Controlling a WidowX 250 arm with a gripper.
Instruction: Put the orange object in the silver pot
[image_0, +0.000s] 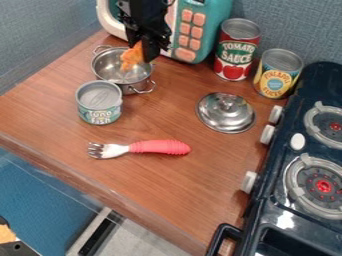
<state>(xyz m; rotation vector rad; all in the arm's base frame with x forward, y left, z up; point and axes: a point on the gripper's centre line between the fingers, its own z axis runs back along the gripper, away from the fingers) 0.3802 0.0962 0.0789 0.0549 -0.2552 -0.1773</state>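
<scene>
The black two-finger gripper (143, 49) hangs down from the top edge of the view, over the silver metal pot with 2 wire handles (112, 66). Its fingers are closed around the small orange object (131, 56), parted only by the piece between them. The orange object sits at the pot's opening, on the side nearer the gripper — whether it touches the metal, I cannot tell.

A short teal can with a grey top (99, 103) stands upright just beside the pot, on the near side. Closer to the front edge of the brown wood-look counter (160, 190) lies a fork with a coral-red ribbed handle (159, 147), its tines pointing left. A round silver lid with a knob (226, 113) lies to the right, knob up. Behind it stand 2 upright cans: a tall red, white and green can (236, 50) and a yellow and blue can (277, 73). The teal toy microwave with salmon buttons (208, 27) is at the back; a black toy stove (288, 204) runs along the right — 2 burners show.
</scene>
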